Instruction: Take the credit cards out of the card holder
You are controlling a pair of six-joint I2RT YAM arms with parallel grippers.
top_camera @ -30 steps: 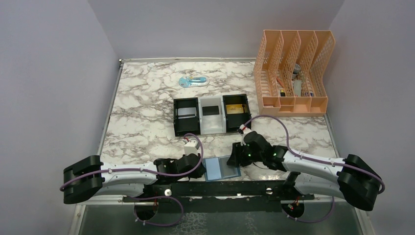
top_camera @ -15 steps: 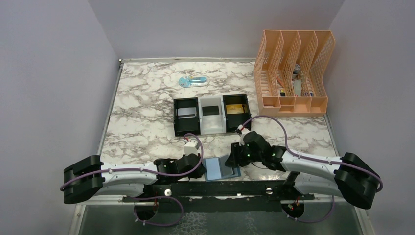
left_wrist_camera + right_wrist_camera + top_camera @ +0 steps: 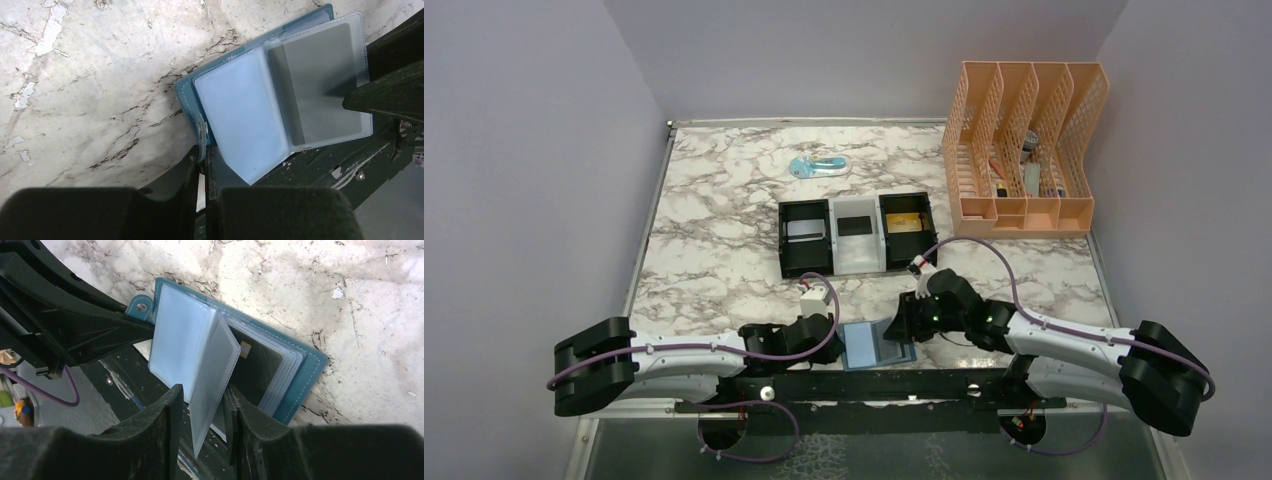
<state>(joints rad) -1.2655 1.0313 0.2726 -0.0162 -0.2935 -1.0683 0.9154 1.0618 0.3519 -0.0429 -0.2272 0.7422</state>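
Card holder (image 3: 295, 375): lies open at the near edge of the surface (image 3: 714, 250), between my two arms, its pale blue sleeves facing up.
Step in hand: paging through the clear sleeves to reach a card; I judge the extraction itself not yet begun.
Dark card (image 3: 255, 370): sits in a pocket under the lifted sleeve leaf (image 3: 212, 370).
Left gripper (image 3: 202, 165): jaws together on the holder's snap tab (image 3: 201, 134) at its left edge, pinning the cover down.
Right gripper (image 3: 202, 405): jaws apart, straddling the tilted leaf from the near right; a narrow gap shows on one side.
Next move: I would need to fold that leaf clear, then pinch the exposed card edge alone.
Tray (image 3: 781, 240): far of the holder, well apart.
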